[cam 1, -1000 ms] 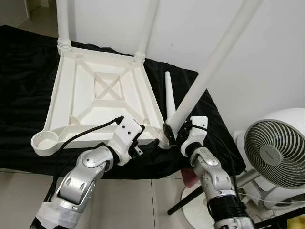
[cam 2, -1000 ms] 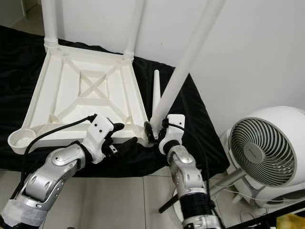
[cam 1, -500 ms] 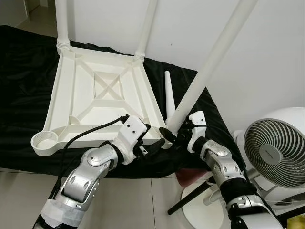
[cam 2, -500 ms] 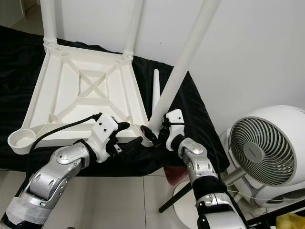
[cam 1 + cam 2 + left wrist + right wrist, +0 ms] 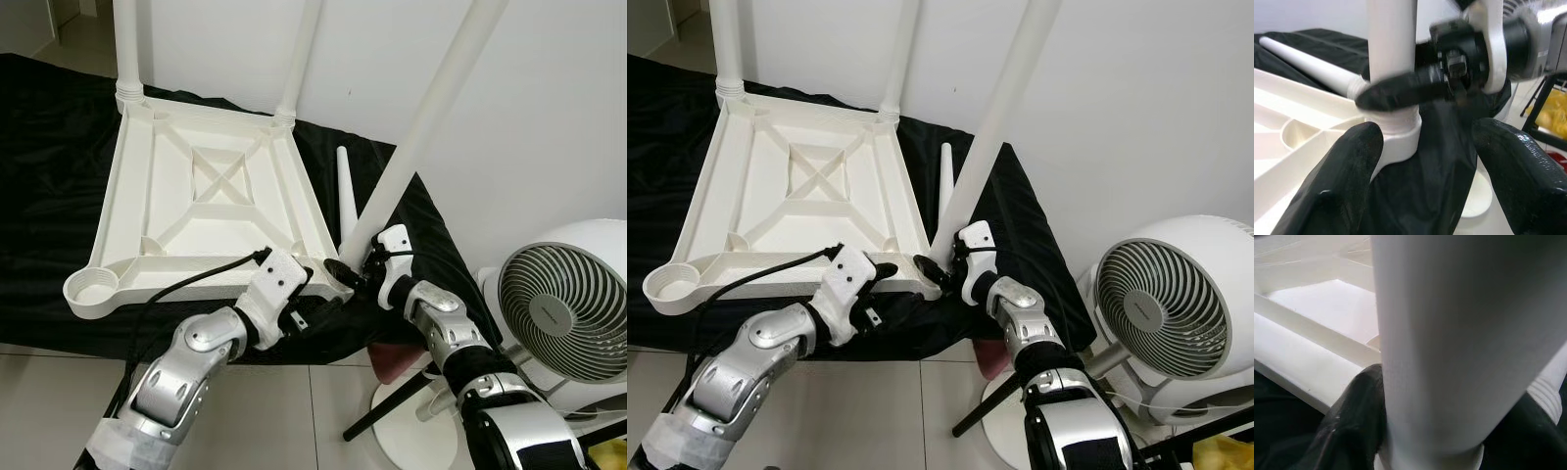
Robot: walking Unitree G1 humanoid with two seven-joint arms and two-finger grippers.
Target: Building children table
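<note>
clamped by the right gripper (image 5: 355, 277) near its base, slanted long white plastic table leg (image 5: 423, 127) seating into the upturned white tabletop's (image 5: 201, 206) corner socket (image 5: 1396, 139), left gripper (image 5: 315, 315) spread apart beside, ready to steady.

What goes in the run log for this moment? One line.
right gripper: shut on leg at corner socket | left gripper: open beside socket | tabletop: upside down | spare leg: loose
</note>
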